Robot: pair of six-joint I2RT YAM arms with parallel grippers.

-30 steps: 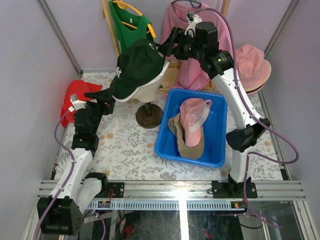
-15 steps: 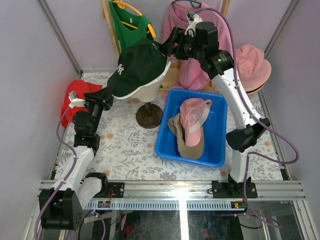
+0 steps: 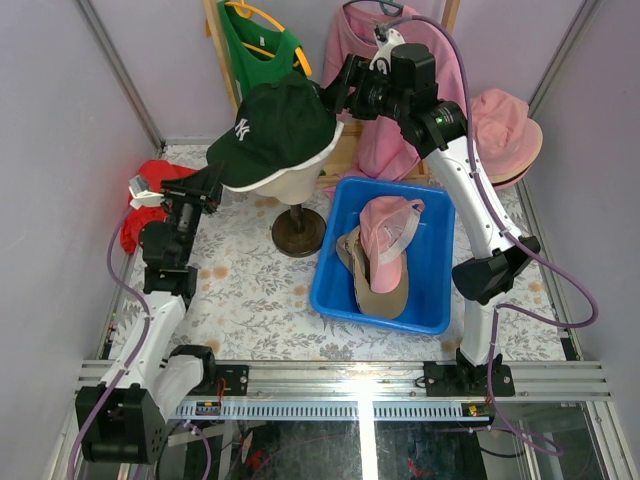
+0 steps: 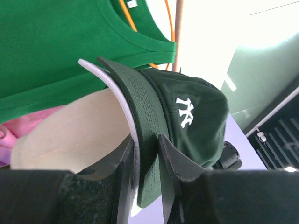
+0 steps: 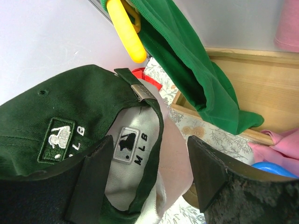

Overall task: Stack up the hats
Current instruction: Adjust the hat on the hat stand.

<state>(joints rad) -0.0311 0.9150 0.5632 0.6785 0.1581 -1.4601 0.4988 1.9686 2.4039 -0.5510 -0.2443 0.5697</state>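
green cap (image 3: pixel 280 125): sat tilted on the mannequin head (image 3: pixel 297 185), with its brim reaching out toward the left arm and a white logo on the front panel.
left claw (image 4: pixel 146 140): was closed on the brim of the green cap, with one finger pressed to each face of the brim near its edge.
right claw (image 3: pixel 335 95): was up at the back of the green cap with its jaws spread wide and gripping nothing. The cap's back strap and the label inside lay between the fingers. Whether a finger touched the cloth could not be told.
mannequin head: stood on a post with a round base (image 3: pixel 298 232) on the flowered table (image 3: pixel 260 300), just left of the blue bin (image 3: pixel 435 295).
blue bin: held a pink cap (image 3: pixel 388 225) lying partly over a tan cap (image 3: pixel 382 288).
pink hat (image 3: pixel 505 135): sat outside the bin at the back right, beside the right arm.
red cloth (image 3: pixel 150 178): lay bunched at the far left, behind the left arm.
back wall: a green shirt (image 3: pixel 255 50) hung on a yellow hanger (image 5: pixel 126 30), with a pink garment (image 3: pixel 360 45) to its right.
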